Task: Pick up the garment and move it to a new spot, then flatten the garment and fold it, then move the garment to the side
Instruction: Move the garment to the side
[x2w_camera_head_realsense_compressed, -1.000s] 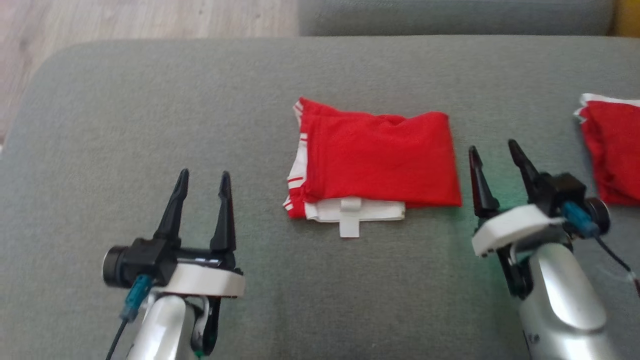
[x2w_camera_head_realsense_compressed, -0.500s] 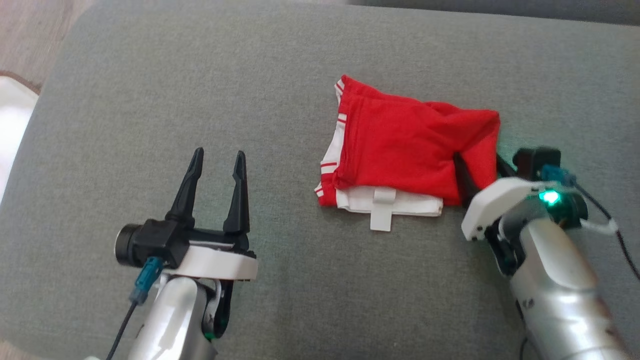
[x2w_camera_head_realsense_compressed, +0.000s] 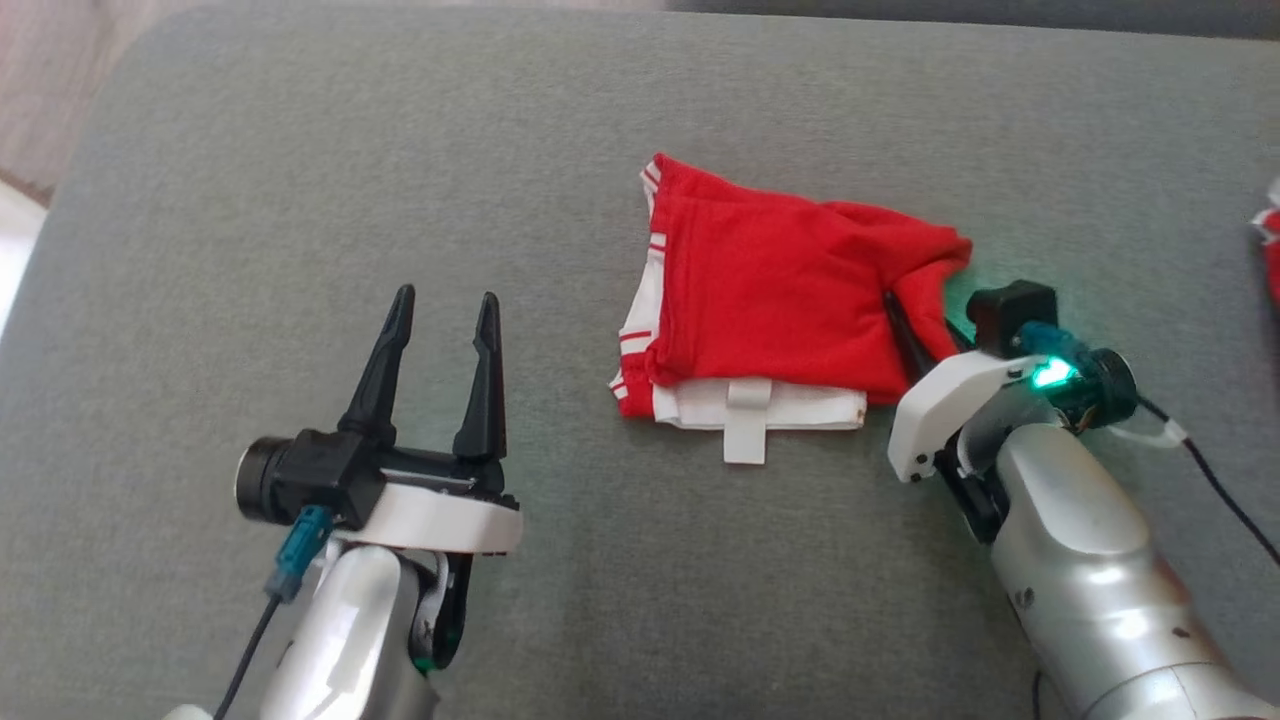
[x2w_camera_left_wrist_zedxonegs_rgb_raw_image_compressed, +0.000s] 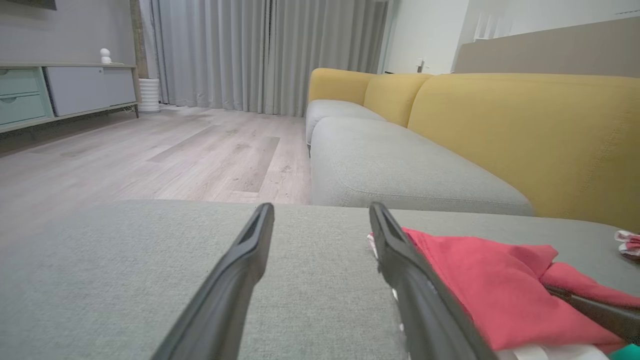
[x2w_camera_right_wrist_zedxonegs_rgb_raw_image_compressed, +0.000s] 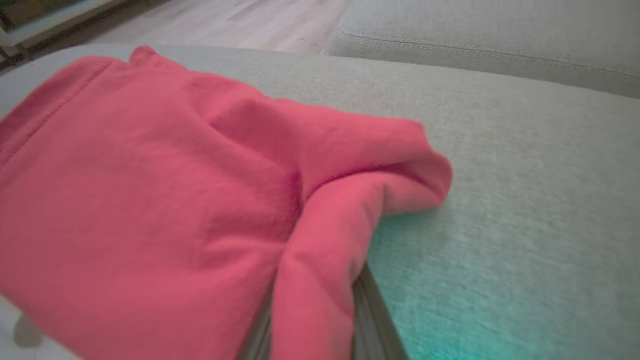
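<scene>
Pinching the right edge of the red folded garment (x2w_camera_head_realsense_compressed: 770, 300), mid grey cushion (x2w_camera_head_realsense_compressed: 250, 200), the right gripper (x2w_camera_head_realsense_compressed: 920, 320) half hides under cloth in the head view; its wrist view shows fabric clamped between both fingers (x2w_camera_right_wrist_zedxonegs_rgb_raw_image_compressed: 377, 325). The left gripper (x2w_camera_head_realsense_compressed: 445, 300) gapes empty.

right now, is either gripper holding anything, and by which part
The right gripper is shut on the folded red garment, pinching its right edge. The left gripper is open and holds nothing.

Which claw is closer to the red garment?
Right. The right gripper grips the red garment at its right edge; the left gripper stands open over the grey cushion, apart, to the garment's left.
</scene>
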